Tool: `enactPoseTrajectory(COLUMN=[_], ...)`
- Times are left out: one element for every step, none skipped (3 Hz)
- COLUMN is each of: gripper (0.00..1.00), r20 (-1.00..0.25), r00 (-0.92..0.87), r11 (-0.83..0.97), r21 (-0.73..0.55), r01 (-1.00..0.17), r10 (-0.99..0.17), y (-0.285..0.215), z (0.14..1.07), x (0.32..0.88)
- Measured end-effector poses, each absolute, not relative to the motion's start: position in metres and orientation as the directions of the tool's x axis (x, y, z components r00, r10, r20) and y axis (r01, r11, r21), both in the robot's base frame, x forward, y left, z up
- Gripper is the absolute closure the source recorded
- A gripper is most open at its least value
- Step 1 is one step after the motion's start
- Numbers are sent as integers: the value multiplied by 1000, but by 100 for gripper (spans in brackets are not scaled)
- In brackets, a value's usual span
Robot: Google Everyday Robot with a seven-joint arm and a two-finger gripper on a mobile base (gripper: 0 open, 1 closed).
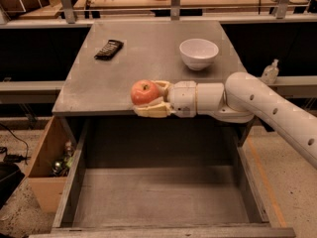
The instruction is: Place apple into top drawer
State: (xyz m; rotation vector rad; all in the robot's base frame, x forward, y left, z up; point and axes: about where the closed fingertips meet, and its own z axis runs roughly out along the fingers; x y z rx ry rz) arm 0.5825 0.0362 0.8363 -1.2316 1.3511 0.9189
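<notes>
The red-orange apple (pixel 144 92) is held in my gripper (pixel 151 99), which is shut on it. The white arm reaches in from the right. The apple rests on the grey countertop (pixel 148 53) at its front edge, just above the back of the open top drawer (pixel 163 197). The drawer is pulled out wide toward the camera, grey, deep and with nothing in it.
A white bowl (pixel 198 53) stands on the counter's right side and a black remote-like device (pixel 108 49) lies at its left. A tan wooden box (pixel 47 170) with small items sits on the floor left of the drawer. A clear bottle (pixel 270 72) stands at the right.
</notes>
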Motion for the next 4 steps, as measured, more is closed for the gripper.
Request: enactPoseTrajectory(gripper=[100, 100, 100, 100], r20=[-981, -976, -973, -973], r00=[71, 76, 66, 17], r11=[178, 197, 243, 266], r21=[-103, -117, -120, -80], r01=[-979, -973, -962, -961], r10=[-180, -206, -221, -229], y=[36, 30, 20, 22], z=[836, 840, 837, 809], x=[582, 562, 525, 486])
